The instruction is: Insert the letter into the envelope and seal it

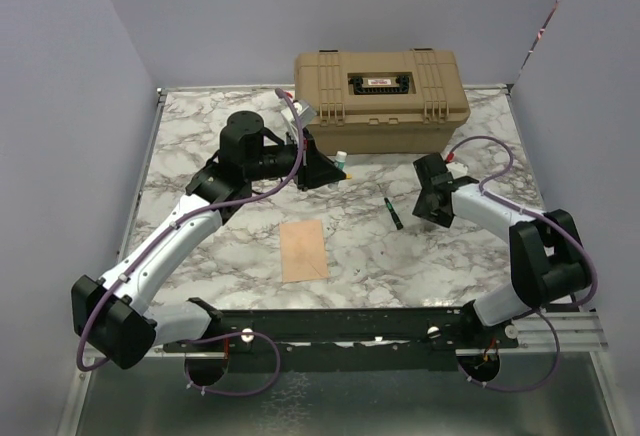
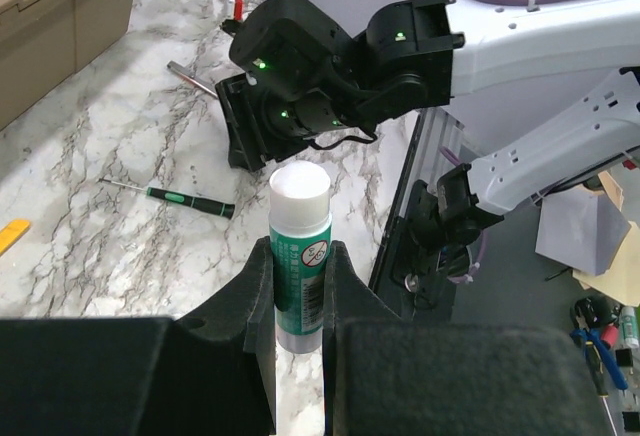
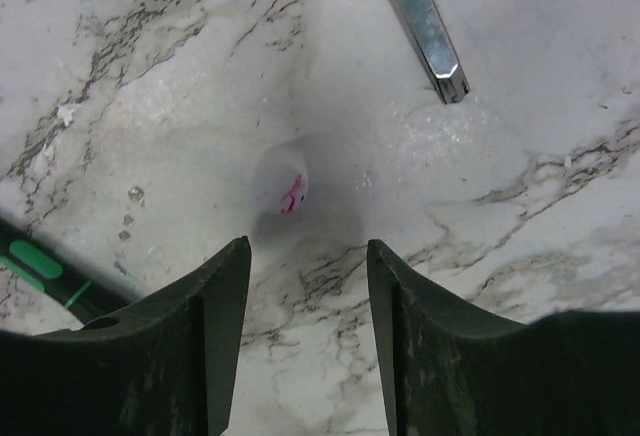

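From above, the envelope (image 1: 303, 249) lies flat, long axis near-to-far, toward the bases from the left gripper (image 1: 333, 164), the nearer one; the left wrist view shows that gripper clamping a glue stick (image 2: 300, 221); the right wrist view shows the right gripper (image 3: 308, 248) spread wide, empty, above a small whitish sticker (image 3: 282, 181).

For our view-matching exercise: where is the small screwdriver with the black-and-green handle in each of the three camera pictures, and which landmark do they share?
Top external: the small screwdriver with the black-and-green handle lies right of centre.
Left wrist: left of centre, flat on the table.
Right wrist: only its handle shows, at the lower left edge.
Shared landmark: the white marble tabletop with grey veins beneath it in every view.
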